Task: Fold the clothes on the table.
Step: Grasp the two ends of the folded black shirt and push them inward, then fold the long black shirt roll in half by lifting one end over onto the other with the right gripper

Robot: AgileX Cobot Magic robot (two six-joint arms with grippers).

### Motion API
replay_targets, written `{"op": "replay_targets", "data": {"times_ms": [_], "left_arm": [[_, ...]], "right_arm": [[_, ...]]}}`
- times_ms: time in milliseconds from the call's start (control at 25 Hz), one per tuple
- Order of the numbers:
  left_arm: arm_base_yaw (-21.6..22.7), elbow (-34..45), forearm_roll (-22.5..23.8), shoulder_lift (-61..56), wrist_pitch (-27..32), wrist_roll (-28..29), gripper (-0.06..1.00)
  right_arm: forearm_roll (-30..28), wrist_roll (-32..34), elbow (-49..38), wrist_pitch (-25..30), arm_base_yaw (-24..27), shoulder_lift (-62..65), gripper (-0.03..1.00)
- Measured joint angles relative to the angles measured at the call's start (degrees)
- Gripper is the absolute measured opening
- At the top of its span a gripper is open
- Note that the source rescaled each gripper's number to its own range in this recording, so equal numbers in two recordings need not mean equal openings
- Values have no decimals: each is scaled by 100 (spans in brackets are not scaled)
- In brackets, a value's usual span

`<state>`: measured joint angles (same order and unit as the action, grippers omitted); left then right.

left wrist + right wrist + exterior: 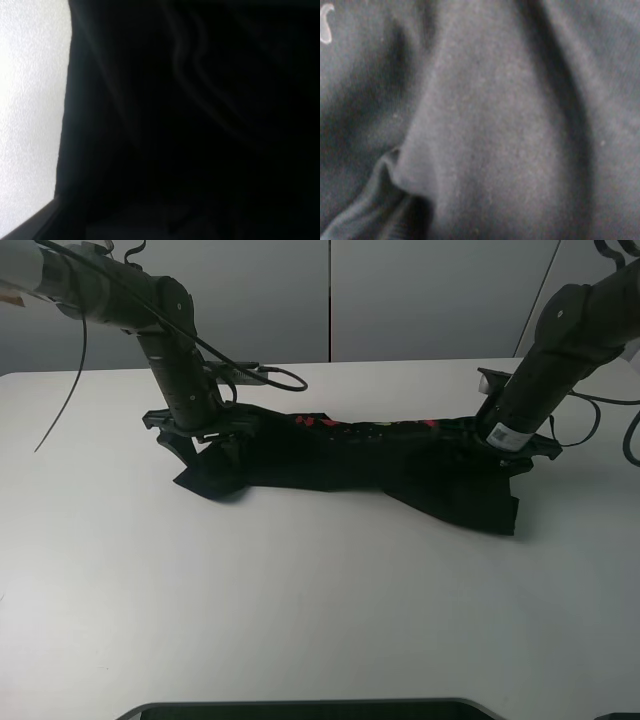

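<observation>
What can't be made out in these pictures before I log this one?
Right gripper, open or shut: merges with the black T-shirt in the exterior high view; right wrist view shows only close cloth.
Left gripper, touching cloth or not: black on black; left wrist view nearly all dark.
Chest print: crumpled, too small to read.
Dark object: cut off by the exterior high view's bottom edge.

Dark fabric (605, 90) fills the whole frame, very close, slightly blurred. Broad soft folds (470, 115) run across it. A doubled cloth edge (362, 212) shows in one corner, a small white mark (325, 24) in another.
</observation>
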<state>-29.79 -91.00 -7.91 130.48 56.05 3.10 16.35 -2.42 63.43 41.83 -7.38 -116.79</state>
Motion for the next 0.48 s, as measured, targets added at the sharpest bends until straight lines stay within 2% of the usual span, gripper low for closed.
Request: {"op": "replay_targets", "data": {"times_ms": [40,120,160,480], "left_arm": [[0,0,0,0,0,0,95],[0,0,0,0,0,0,95],[0,0,0,0,0,0,95],[0,0,-21,0,-12,0,95]], "right_arm": [[-29,-41,0,-52,0,-15,40],[-43,-152,0,-111,-11,-37,15],[-85,-192,0,-128,-34,-37,12],[-672,-479,58,-437,-60,-24,12]]}}
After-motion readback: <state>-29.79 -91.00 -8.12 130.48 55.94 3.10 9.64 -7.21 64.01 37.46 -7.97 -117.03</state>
